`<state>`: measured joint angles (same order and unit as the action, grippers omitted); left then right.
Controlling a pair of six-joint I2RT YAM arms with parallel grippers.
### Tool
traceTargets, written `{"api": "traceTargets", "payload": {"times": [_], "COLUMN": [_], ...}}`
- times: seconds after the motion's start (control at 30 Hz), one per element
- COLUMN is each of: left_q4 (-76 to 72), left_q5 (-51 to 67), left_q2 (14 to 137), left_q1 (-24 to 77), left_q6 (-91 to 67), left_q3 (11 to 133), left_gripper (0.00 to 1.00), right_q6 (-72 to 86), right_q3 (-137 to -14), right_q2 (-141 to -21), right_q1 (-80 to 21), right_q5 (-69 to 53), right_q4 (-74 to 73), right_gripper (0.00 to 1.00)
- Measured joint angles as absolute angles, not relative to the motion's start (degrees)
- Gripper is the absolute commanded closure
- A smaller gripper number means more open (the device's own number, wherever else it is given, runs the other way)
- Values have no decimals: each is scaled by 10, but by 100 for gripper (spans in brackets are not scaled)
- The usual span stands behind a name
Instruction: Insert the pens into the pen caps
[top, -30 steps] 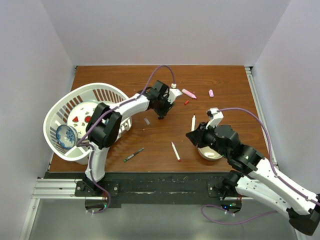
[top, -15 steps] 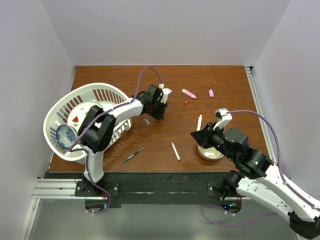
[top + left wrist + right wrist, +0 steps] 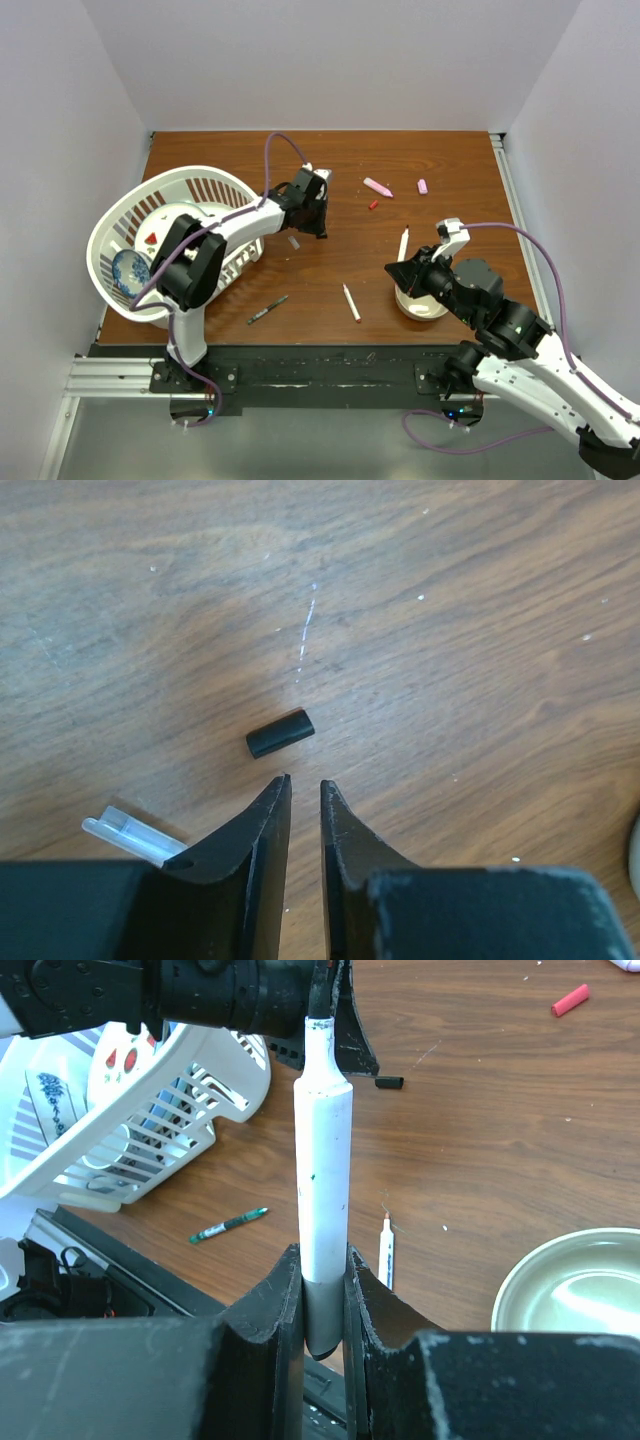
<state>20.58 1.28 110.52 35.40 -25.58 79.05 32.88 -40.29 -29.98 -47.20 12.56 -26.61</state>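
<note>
My right gripper (image 3: pixel 322 1265) is shut on a white-barrelled pen (image 3: pixel 324 1170) and holds it upright, dark tip up; it also shows in the top view (image 3: pixel 402 244). My left gripper (image 3: pixel 305 782) is down at the table, its jaws almost together with nothing between them. A black cap (image 3: pixel 280 734) lies just beyond its fingertips, also in the right wrist view (image 3: pixel 389 1083). A second white pen (image 3: pixel 351 302), a thin dark pen (image 3: pixel 268 309), a pink pen (image 3: pixel 377 187), a red cap (image 3: pixel 373 204) and a pale pink cap (image 3: pixel 422 186) lie on the table.
A white basket (image 3: pixel 120 215) with plates stands at the left. A pale bowl (image 3: pixel 432 312) sits under my right arm. A small clear piece (image 3: pixel 125 832) lies left of the left fingers.
My right gripper has lifted the white pen a little. My left gripper has turned and stays low by the black cap.
</note>
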Motion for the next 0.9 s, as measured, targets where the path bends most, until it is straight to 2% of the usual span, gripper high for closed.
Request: {"api": "traceTargets", "payload": {"times": [0.1,0.37,0.9], "left_q4": [207,220,249], "left_q5": [11,-15,-67], "left_q2": [1115,1149,1194], "left_q1": [354,354,354], "left_q6": [-264,-270,-269], "left_q3": [791,796,854], "left_gripper": [80,91,87], "right_q6": [328,325,323], "right_q3": [-403,-404,-410], "right_q2": [-300,-294,-292], "right_q1": [-472,-472,-472], "right_q5": [126,126,130], "right_q4": [-267,-277,-287], "right_gripper": [100,100,100]}}
